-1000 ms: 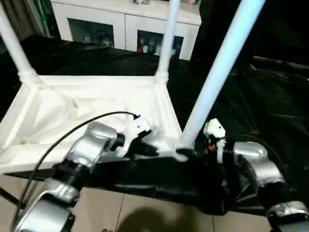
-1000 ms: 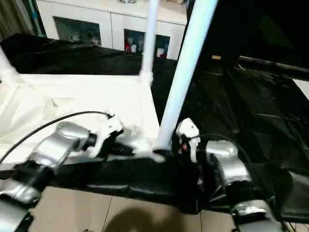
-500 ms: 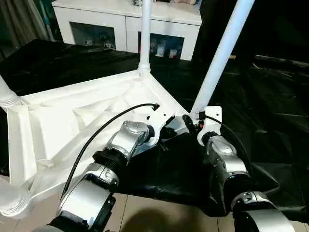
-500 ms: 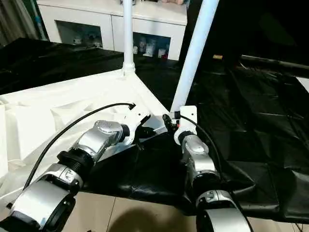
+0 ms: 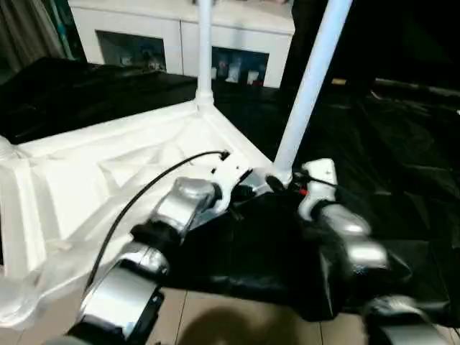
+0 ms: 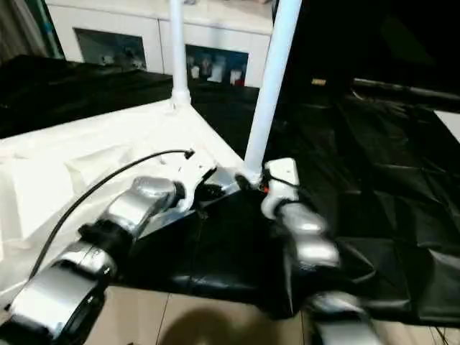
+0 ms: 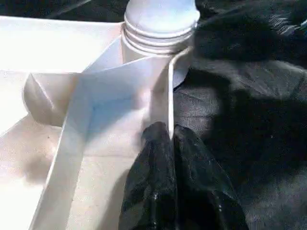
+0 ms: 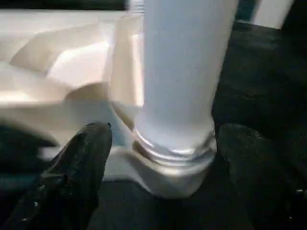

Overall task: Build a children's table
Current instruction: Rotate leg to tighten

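Note:
The white children's table lies upside down on the black-covered work table, ribbed underside up. One leg rises from its far corner and another leg from its near right corner socket. My left gripper is shut on the thin rim wall just beside that socket. My right gripper is open, its two fingers standing either side of the leg's base without touching it. Two more leg bases show at the left edge.
A white cabinet with glass doors stands behind the work table. The work table's front edge runs under my forearms, with tan floor below it. A black cable loops over my left forearm.
The table top has swung round on the work table, its near right corner sliding away from me. Both arms have stretched forward with it. My left gripper keeps its hold on the rim.

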You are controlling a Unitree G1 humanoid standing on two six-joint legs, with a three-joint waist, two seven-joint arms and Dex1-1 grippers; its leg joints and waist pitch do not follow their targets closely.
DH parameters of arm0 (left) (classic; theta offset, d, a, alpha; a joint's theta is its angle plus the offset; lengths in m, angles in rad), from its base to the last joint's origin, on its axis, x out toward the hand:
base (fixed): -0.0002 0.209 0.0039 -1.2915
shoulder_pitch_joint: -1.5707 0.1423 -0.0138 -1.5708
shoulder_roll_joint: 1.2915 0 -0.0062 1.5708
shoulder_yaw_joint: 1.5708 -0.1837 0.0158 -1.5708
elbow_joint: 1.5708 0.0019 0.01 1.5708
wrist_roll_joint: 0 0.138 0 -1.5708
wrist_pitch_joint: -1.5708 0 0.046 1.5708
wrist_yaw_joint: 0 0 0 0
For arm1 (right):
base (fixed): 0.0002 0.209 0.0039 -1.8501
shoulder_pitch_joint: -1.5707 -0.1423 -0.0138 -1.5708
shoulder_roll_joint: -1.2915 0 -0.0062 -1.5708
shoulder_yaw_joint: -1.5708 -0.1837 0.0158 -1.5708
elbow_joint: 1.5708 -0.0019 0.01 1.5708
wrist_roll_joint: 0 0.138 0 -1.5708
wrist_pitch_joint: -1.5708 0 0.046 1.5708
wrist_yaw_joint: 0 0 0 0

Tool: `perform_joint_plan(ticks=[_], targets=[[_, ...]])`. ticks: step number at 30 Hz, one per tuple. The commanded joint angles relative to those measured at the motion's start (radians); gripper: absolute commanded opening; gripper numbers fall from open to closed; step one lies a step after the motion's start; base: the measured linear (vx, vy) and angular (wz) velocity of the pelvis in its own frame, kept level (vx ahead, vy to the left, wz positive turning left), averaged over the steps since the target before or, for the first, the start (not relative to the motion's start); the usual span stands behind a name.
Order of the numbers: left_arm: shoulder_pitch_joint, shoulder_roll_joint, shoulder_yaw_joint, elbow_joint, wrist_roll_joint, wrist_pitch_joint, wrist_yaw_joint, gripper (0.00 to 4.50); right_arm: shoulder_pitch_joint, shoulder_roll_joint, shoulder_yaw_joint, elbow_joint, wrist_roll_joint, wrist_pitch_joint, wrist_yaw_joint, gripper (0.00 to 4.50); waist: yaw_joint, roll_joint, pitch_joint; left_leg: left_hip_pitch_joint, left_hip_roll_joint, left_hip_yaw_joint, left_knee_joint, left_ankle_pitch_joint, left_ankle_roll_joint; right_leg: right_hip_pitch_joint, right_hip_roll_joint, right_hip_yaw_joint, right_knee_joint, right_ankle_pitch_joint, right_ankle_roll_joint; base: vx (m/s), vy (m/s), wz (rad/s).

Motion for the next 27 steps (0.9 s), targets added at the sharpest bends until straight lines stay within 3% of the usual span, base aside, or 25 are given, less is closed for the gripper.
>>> perform_joint_plan(ticks=[1,4,6,7,11,15,21,24,25,27], targets=[[0.061,0.045,-0.009,-0.03,-0.021,-0.007,-0.095,0.0,0.033,-0.064,0.024,-0.07,0.031,0.032,0.158,3.77,0.008,-0.02,-0.052,-0.016,0.0,0.011,-0.06,-0.111,0.131,0.068,-0.04,0.033,-0.067,-0.135,-0.193,0.0,0.0,0.0],[0.081,0.071,-0.025,-0.075,-0.03,0.006,-0.156,0.0,0.045,-0.103,0.035,-0.087,0.036,0.028,0.229,3.77,0.006,-0.023,-0.053,-0.015,0.001,0.012,-0.06,-0.118,0.127,0.064,-0.041,0.033,-0.068,-0.164,-0.198,0.0,0.0,0.0],[0.095,0.09,-0.041,-0.108,-0.043,0.02,-0.209,0.0,0.044,-0.117,0.036,-0.089,0.036,0.031,0.253,3.77,0.006,-0.018,-0.05,-0.011,0.003,0.012,-0.063,-0.128,0.118,0.059,-0.041,0.033,-0.069,-0.189,-0.202,0.0,0.0,0.0],[0.124,0.132,-0.082,-0.173,-0.062,0.035,-0.32,0.0,0.038,-0.138,0.046,-0.094,0.039,0.044,0.302,3.77,0.006,-0.015,-0.05,-0.01,0.007,0.01,-0.065,-0.131,0.108,0.059,-0.043,0.034,-0.067,-0.194,-0.212,0.0,0.0,0.0],[0.154,0.172,-0.119,-0.248,-0.078,0.061,-0.424,0.0,0.05,-0.17,0.087,-0.143,0.06,0.102,0.411,3.77,0.01,-0.011,-0.051,-0.002,0.007,0.015,-0.062,-0.115,0.108,0.055,-0.037,0.036,-0.06,-0.118,-0.237,0.0,0.0,0.0],[0.17,0.184,-0.133,-0.299,-0.086,0.086,-0.469,0.0,0.065,-0.199,0.136,-0.173,0.045,0.121,0.491,3.77,0.016,-0.014,-0.051,-0.003,0.008,0.015,-0.06,-0.089,0.119,0.06,-0.039,0.037,-0.052,-0.06,-0.255,0.0,0.0,0.0],[0.18,0.186,-0.14,-0.338,-0.094,0.114,-0.477,0.0,0.05,-0.196,0.153,-0.136,0.003,0.088,0.509,3.77,0.023,-0.016,-0.048,-0.005,0.007,0.015,-0.063,-0.124,0.087,0.06,-0.042,0.037,-0.061,-0.149,-0.229,0.0,0.0,0.0],[0.182,0.188,-0.144,-0.363,-0.096,0.131,-0.484,0.0,0.035,-0.197,0.156,-0.13,0.015,0.101,0.527,3.77,0.025,-0.015,-0.05,-0.004,0.008,0.014,-0.063,-0.112,0.084,0.06,-0.042,0.037,-0.059,-0.14,-0.224,0.0,0.0,0.0],[0.181,0.187,-0.143,-0.364,-0.095,0.132,-0.484,0.0,0.031,-0.198,0.156,-0.127,0.02,0.103,0.533,3.77,0.025,-0.023,-0.051,-0.005,0.007,0.014,-0.061,-0.094,0.09,0.061,-0.04,0.036,-0.055,-0.118,-0.227,0.0,0.0,0.0],[0.181,0.187,-0.143,-0.364,-0.095,0.132,-0.484,0.0,0.031,-0.198,0.156,-0.127,0.02,0.103,0.533,3.42,0.025,-0.02,-0.051,-0.005,0.007,0.014,-0.06,-0.079,0.094,0.061,-0.04,0.036,-0.052,-0.098,-0.232,0.0,0.0,0.0]])
